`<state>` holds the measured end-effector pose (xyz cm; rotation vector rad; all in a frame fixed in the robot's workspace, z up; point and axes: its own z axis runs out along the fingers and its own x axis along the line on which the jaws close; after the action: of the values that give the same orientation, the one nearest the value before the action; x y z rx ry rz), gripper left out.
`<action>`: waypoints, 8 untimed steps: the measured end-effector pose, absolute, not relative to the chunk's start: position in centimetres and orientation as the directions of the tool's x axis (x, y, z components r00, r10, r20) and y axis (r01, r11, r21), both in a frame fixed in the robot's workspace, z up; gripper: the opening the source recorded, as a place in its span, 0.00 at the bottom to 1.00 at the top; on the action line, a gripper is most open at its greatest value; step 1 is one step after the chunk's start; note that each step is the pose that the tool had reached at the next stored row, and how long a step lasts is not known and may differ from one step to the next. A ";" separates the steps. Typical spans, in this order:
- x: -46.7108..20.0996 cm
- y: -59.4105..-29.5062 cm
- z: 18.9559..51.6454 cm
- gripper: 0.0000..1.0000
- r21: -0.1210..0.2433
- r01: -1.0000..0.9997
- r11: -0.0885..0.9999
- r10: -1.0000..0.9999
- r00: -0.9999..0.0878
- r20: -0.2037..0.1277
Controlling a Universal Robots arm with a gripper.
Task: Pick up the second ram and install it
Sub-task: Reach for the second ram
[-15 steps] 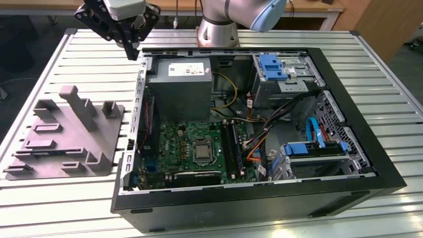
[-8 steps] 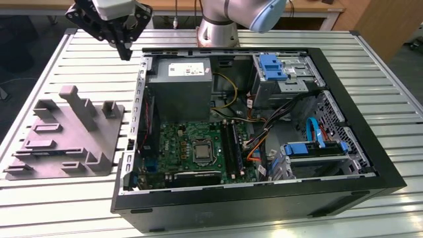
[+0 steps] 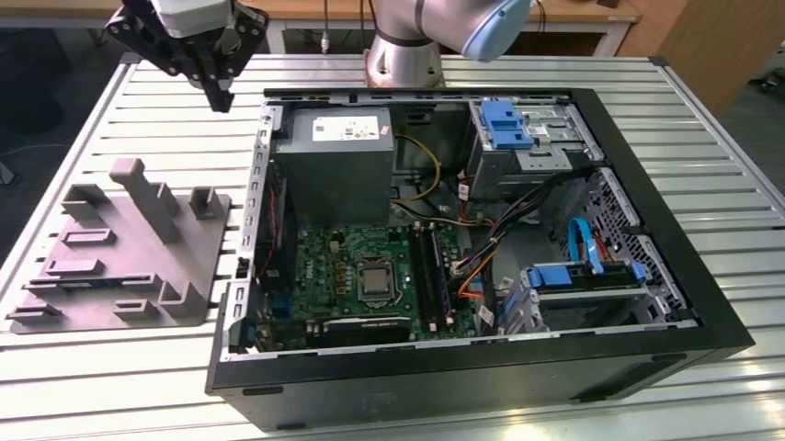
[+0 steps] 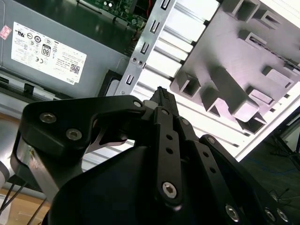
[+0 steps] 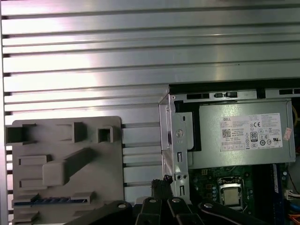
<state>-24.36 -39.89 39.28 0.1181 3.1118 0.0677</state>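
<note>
My gripper [image 3: 221, 97] hangs above the slatted table behind the grey plastic fixture [image 3: 123, 248] and just outside the back left corner of the open computer case [image 3: 245, 276]. Its fingers meet in one dark tip in both wrist views [image 4: 161, 93] [image 5: 161, 185], shut, with nothing visible between them. A thin dark bluish strip, which looks like the second ram [image 5: 51, 200] seen edge-on, lies in a slot near the fixture's front. The green motherboard [image 3: 356, 276] with its black memory slots [image 3: 427, 266] lies inside the case.
The grey power-supply box [image 3: 334, 165] fills the case's back left, close to the gripper. Cables [image 3: 479, 239], blue drive brackets [image 3: 506, 124] and a drive cage [image 3: 576, 285] crowd the exterior view's right side. Upright posts [image 3: 153, 197] rise from the fixture.
</note>
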 end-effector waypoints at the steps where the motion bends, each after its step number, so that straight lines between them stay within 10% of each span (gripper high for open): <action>1: -24.5 -39.9 39.3 0.10 0.044 0.075 0.996 0.076 -0.997 -0.025; 8: -25.3 -39.9 39.3 0.10 0.044 0.075 0.996 0.076 -0.997 -0.025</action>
<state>-25.35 -39.89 39.28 0.1179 3.1118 0.0677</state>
